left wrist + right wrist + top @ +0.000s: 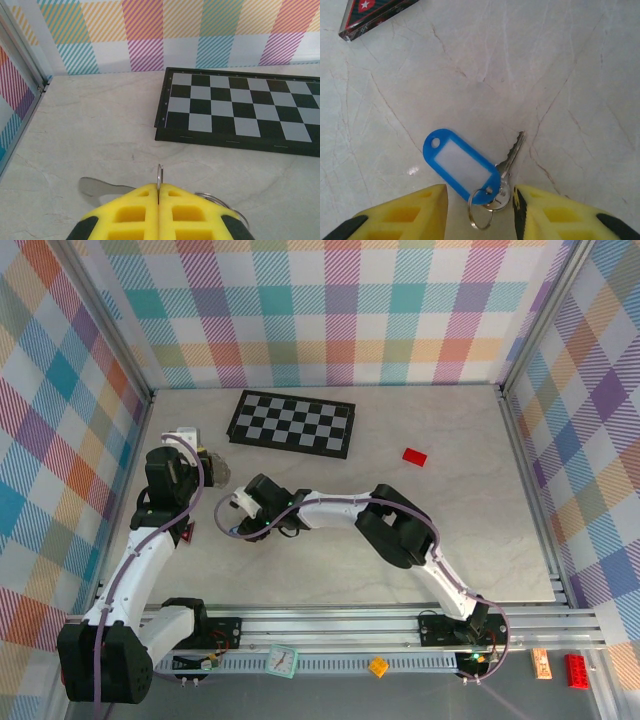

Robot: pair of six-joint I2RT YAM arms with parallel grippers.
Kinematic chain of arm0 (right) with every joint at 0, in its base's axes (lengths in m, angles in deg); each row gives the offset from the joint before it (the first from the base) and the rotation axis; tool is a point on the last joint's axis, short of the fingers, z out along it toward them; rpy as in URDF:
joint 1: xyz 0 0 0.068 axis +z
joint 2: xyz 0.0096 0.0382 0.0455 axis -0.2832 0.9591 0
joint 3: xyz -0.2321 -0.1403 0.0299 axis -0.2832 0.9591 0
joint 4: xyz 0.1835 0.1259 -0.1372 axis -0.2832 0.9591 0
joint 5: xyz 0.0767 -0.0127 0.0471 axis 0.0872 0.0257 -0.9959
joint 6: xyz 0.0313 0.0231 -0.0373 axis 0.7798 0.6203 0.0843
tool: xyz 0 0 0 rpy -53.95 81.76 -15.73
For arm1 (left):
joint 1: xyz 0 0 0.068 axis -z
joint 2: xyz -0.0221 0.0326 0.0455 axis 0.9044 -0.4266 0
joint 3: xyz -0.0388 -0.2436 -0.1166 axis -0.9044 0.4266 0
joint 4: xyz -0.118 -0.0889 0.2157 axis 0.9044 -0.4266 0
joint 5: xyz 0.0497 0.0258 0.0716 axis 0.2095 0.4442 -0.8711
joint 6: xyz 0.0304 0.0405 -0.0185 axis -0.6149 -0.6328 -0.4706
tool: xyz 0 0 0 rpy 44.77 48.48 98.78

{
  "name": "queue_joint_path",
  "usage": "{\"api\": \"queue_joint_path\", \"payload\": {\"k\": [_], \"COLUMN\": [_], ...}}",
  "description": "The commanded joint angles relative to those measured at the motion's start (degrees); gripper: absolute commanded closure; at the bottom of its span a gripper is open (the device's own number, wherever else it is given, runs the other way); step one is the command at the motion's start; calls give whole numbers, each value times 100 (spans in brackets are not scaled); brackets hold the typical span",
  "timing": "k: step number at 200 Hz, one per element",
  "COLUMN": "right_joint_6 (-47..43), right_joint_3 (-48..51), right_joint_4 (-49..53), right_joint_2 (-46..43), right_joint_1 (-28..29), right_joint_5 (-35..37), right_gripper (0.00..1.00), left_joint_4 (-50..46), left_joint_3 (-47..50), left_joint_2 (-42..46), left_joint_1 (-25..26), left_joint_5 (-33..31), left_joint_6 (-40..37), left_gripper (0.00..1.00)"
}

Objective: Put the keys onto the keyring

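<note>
Silver key [512,152]: one, flat, stiff, light, probably slick. It lies on the table [570,75] between the parted, empty fingers of the right gripper [479,192]. Best taken at the bow.
Blue plastic tag [460,165]: one, at the key's 10 o'clock.
Small split ring [480,216]: one, joining both.
Keyring [159,172]: thin, likely springy, pinched edge-on in the closed left gripper [159,194].

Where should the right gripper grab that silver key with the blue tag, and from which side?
Probably the key by its round head, from above at a slant, closing across its edges. It lies flat on the table, blue tag overlapping the head on one side, and the open right gripper straddles it.
</note>
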Motion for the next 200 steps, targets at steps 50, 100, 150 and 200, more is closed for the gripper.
{"api": "queue_joint_path", "payload": {"k": [50, 100, 150, 200], "right_joint_6": [-73, -91, -319, -215], "right_joint_3": [-154, 314, 1747, 3187], "right_joint_4": [176, 97, -68, 583], "right_joint_2": [115, -371, -1725, -3070], "right_joint_1": [49, 49, 41, -51], "right_joint_5": [179, 210, 190, 590], "right_gripper": [82, 99, 100, 100], "left_joint_4": [405, 392, 397, 166], "left_joint_3": [134, 125, 89, -163], "left_joint_2": [84, 75, 162, 179], "left_joint_1": [-68, -64, -66, 241], "left_joint_5": [91, 206, 814, 1839], "left_joint_6": [30, -22, -76, -131], "left_gripper": [100, 100, 100, 100]}}
